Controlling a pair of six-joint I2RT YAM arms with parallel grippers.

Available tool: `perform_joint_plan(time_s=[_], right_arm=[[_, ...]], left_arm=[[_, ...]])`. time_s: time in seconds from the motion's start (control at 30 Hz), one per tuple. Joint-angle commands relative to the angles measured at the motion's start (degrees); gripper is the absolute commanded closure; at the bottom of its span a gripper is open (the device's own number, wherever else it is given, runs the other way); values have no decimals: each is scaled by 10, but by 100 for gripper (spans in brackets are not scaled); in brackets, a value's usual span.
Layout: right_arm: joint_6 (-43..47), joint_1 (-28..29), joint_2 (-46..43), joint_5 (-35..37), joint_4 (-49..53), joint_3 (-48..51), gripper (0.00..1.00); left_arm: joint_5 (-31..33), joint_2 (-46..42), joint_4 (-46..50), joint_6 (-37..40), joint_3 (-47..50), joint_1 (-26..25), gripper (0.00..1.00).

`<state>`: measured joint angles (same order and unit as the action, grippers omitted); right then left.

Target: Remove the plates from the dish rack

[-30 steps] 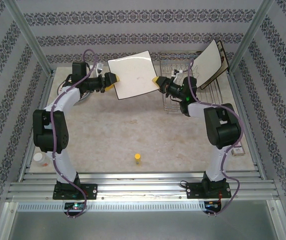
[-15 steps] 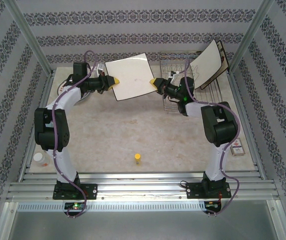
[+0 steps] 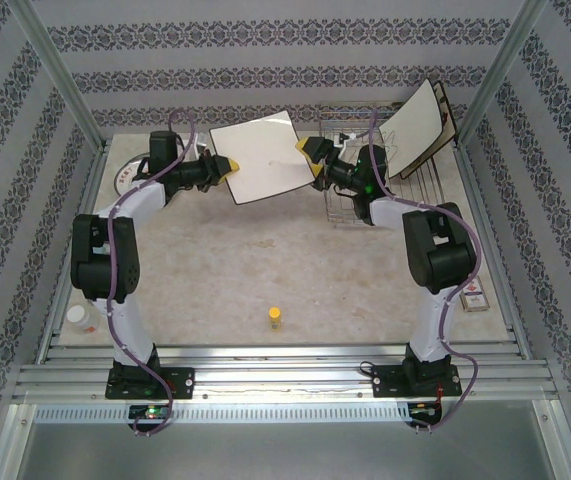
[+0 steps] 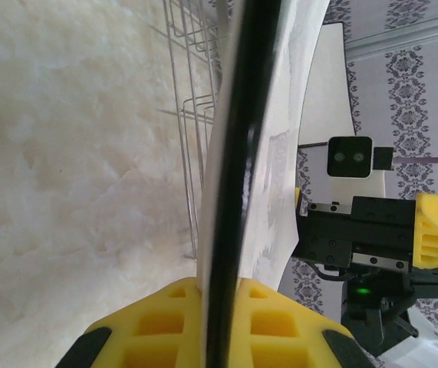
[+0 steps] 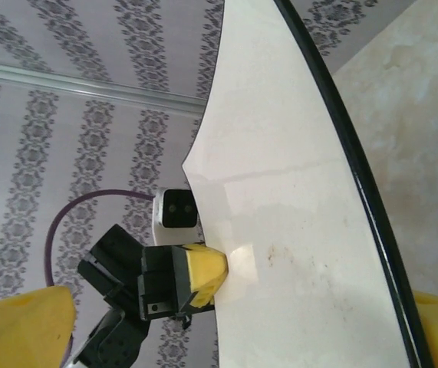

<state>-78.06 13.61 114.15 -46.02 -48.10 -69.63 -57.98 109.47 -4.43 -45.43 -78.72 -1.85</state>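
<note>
Aloft, square plate [image 3: 262,155] in left gripper [image 3: 230,166] — right gripper [image 3: 315,157] wide.

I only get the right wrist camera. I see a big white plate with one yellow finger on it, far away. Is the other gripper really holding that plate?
Observer: Yes. In the left wrist view the left gripper is shut on the edge of the square plate, with one yellow finger on each face.
Operator: Are there more plates waiting in the rack?
Observer: Yes. From above, two more square plates lean at the far right end of the dish rack.
</note>
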Motion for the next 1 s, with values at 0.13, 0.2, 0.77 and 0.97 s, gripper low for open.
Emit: perform_joint_plan(time_s=[0.13, 0.2, 0.77, 0.97], right_arm=[[203, -13, -103, 41, 276, -49, 2], [265, -19, -118, 63, 381, -75, 2], [698, -66, -142, 467, 1054, -359, 2], [719, -97, -167, 501, 1088, -361, 2]], left_arm=[[33, -31, -111, -21, 5, -1, 100], [47, -44, -106, -14, 9, -1, 100], [229, -107, -281, -84, 135, -11, 100], [388, -107, -344, -106, 168, -58, 100]])
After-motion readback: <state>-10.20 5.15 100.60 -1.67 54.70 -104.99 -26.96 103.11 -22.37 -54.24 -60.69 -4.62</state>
